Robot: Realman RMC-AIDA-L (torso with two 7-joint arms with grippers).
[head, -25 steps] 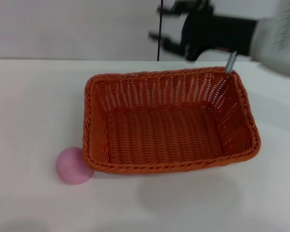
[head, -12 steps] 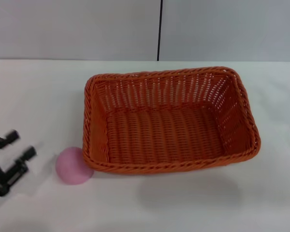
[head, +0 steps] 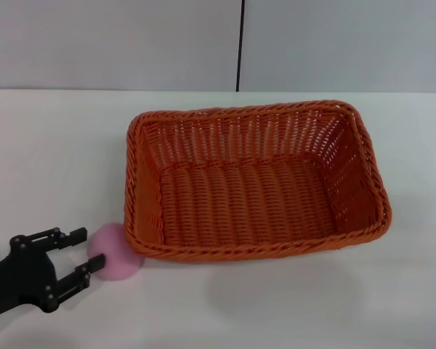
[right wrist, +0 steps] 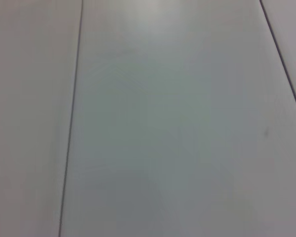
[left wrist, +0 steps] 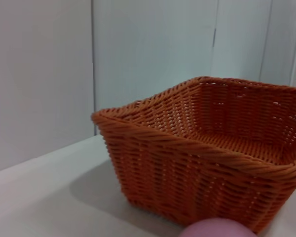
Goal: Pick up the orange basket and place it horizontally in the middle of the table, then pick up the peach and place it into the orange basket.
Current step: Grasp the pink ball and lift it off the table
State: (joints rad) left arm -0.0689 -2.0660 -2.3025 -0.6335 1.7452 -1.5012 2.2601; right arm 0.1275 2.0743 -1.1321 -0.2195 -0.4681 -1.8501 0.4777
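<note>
The orange basket (head: 254,180) sits upright on the table (head: 51,153), its long side running across my view, roughly in the middle, its woven floor bare. The peach (head: 116,251) rests on the table at the basket's near left corner, touching or just beside the braided rim. My left tool (head: 81,253) is low over the table at the near left, its two black fingers (head: 67,235) about half open and pointing at the peach; the nearer fingertip is right at the fruit's skin, the other just short of its far side, and the peach is not held between them. My left wrist camera looks along the tabletop at the basket's corner (left wrist: 202,163), with the pink top of the peach (left wrist: 217,229) poking up at the edge of that view. My right tool is out of sight in every view; its wrist camera shows only a pale panelled wall (right wrist: 163,118).
</note>
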